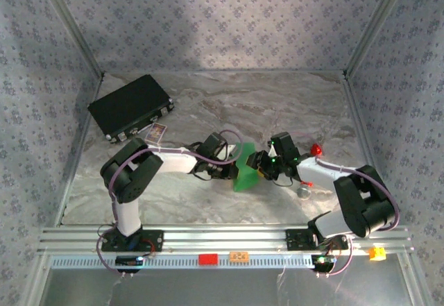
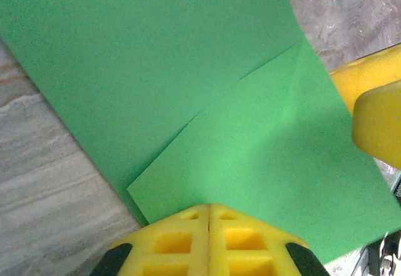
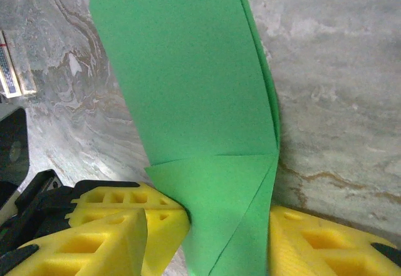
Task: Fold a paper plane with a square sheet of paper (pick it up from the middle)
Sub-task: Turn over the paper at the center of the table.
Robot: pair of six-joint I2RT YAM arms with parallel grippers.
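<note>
On the grey marble table [image 1: 208, 105], the folded green paper [image 1: 244, 171] lies in the middle between both arms, with the left gripper [image 2: 208, 216] pinched tight on its edge and the right gripper [image 3: 210, 216] spread wide around it.

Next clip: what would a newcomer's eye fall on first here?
The bright-green sheet of paper, partly folded, lies at the middle of the table. The left gripper pinches it shut, and the right gripper straddles it. A black case lies at the far left.
</note>
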